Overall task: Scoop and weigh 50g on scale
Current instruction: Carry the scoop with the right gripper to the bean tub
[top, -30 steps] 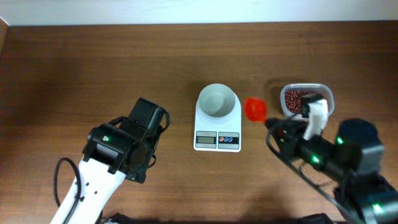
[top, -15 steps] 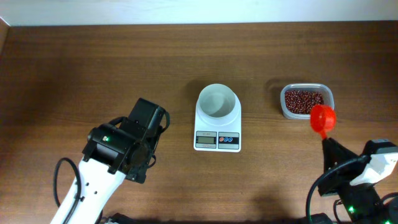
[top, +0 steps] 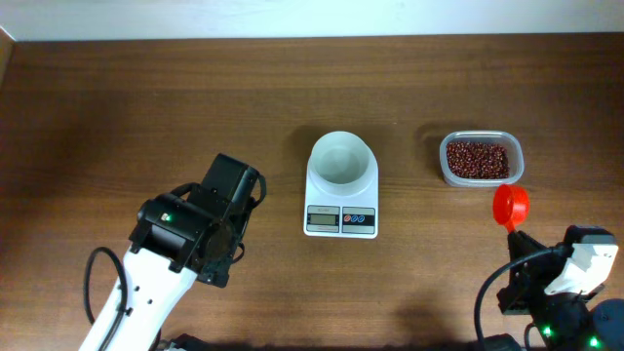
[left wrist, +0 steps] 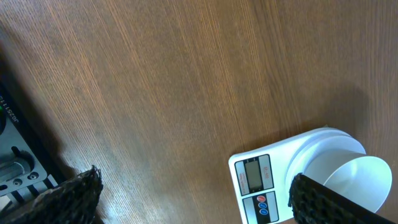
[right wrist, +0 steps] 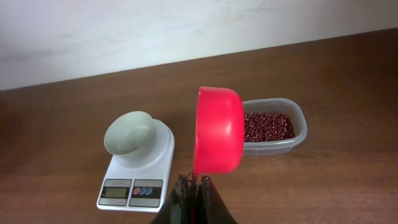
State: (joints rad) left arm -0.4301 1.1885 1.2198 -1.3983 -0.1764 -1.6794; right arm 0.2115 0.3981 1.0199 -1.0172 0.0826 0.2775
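Near right, the right fingers (right wrist: 198, 194) are clamped shut on the handle of the red scoop (right wrist: 217, 138). Near left, the left fingers (left wrist: 320, 202) gape wide and hold nothing. At centre, the scale (top: 340, 210) carries a seemingly empty bowl. Scooping comes next: reach farther and dip into the beans (top: 477, 159), far right.

We see the table (top: 146, 97) as brown wood w/ fine straight grain, smooth, soft satin sheen. The scale (top: 340, 203) on it looks like smooth white plastic, semi-gloss, w/ a matt white bowl (top: 341, 159). Right of the scale, the tub (top: 518, 156) is clear plastic, the beans (top: 477, 158) in it dark red-brown w/ faint shine, and front-right of the scale the scoop (top: 510, 205) is glossy red plastic; left of the scale, the left gripper (left wrist: 196, 202) has black, rough-textured pads (left wrist: 320, 202), material unclear.
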